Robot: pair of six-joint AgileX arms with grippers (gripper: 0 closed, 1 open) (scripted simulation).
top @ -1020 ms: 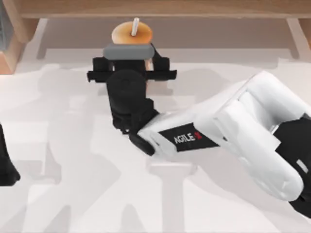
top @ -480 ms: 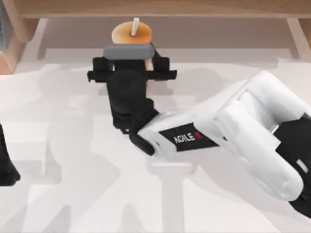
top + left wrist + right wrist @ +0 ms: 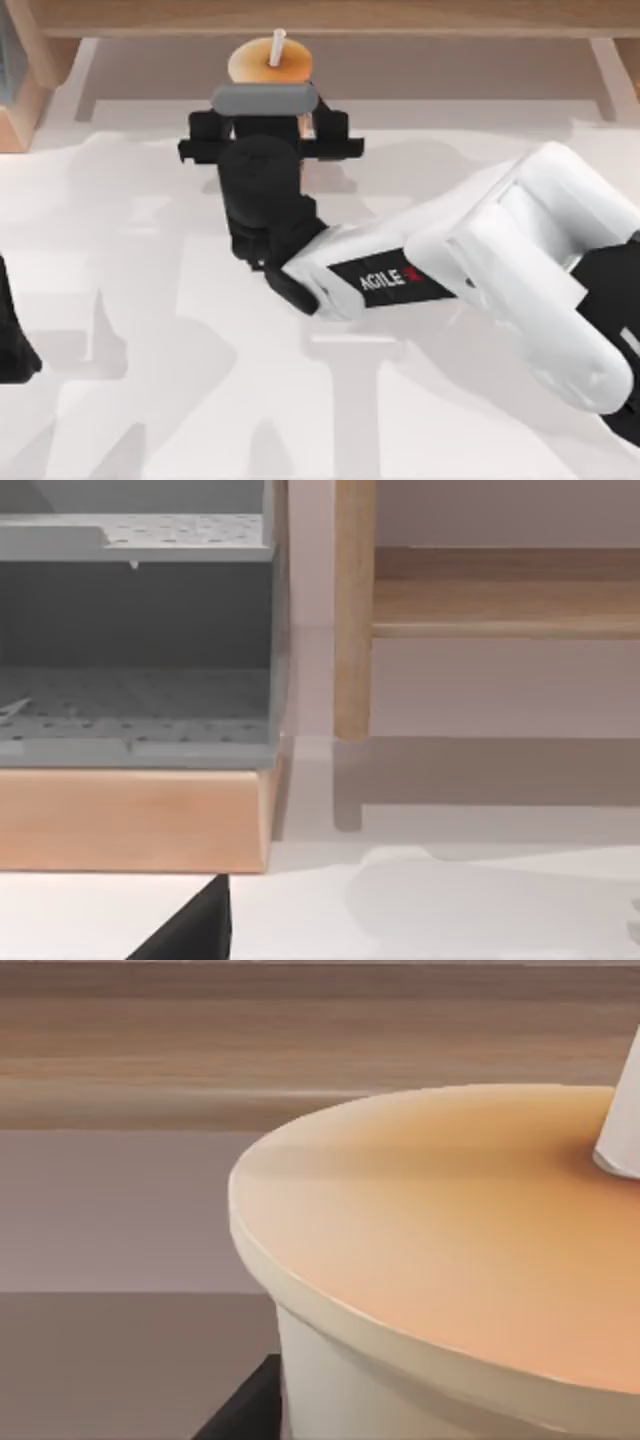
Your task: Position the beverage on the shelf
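The beverage, a cup with an orange-tan lid and a white straw, stands upright just in front of the shelf, whose long wooden plank runs across the far edge of the table. My right gripper reaches from the right side, with a black finger on each side of the cup, shut on it below the lid. In the right wrist view the lid and straw are very close, with the shelf plank behind them. My left arm is parked at the left edge.
A grey perforated rack on a wooden base stands at the far left, beside the shelf's upright post. The white table stretches toward the near side.
My right gripper and the cup have shifted slightly toward the shelf. The left arm has not moved.
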